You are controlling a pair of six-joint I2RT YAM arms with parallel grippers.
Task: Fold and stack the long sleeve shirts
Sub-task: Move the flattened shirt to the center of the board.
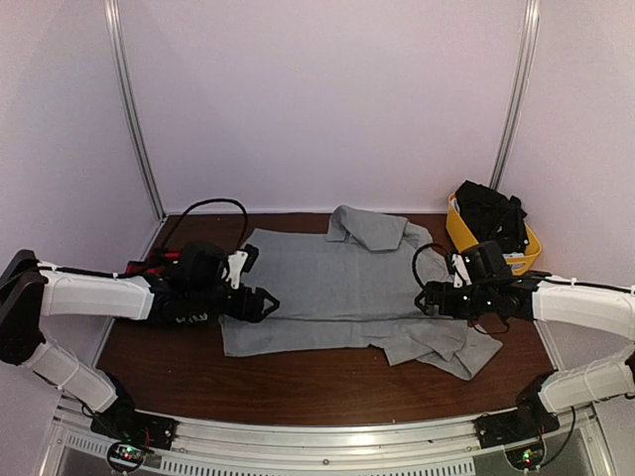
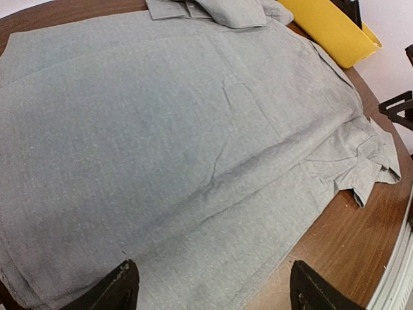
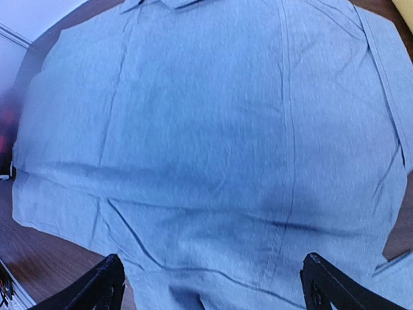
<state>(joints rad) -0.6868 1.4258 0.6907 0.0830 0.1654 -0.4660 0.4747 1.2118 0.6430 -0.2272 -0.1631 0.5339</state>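
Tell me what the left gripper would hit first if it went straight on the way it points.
Probably the grey shirt: the open left gripper aims at its spread cloth, nothing in between, though the gap is unclear.

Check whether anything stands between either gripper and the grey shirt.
Nothing visible does. The left gripper and right gripper, both open, hang at opposite edges of the shirt; the bin stands off to the far right.
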